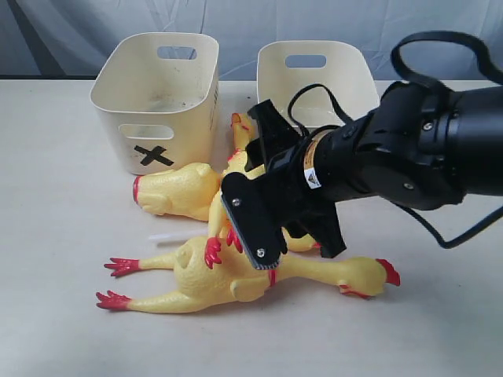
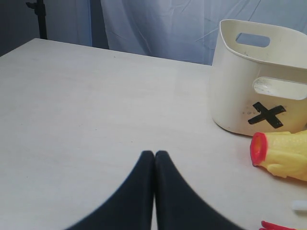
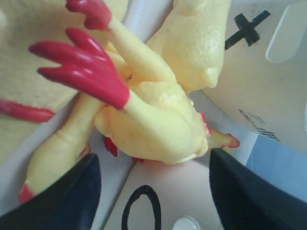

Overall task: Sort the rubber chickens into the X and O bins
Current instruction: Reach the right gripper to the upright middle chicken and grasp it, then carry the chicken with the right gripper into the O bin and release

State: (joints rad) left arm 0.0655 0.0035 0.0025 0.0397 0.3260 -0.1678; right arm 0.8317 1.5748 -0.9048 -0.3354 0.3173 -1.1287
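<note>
Pale table [image 1: 63, 314]; grey-blue curtain [image 1: 314, 20] behind; small white stick [image 1: 167, 236] on table.

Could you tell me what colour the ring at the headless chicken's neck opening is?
Red. The headless chicken shows it best in the left wrist view.

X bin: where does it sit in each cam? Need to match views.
Exterior: X bin back left, behind the headless body.
Left wrist: X bin beyond the shut left gripper, beside the headless body.
Right wrist: X bin wall behind the chickens, past the open right gripper.
Shared landmark: its black X mark.
</note>
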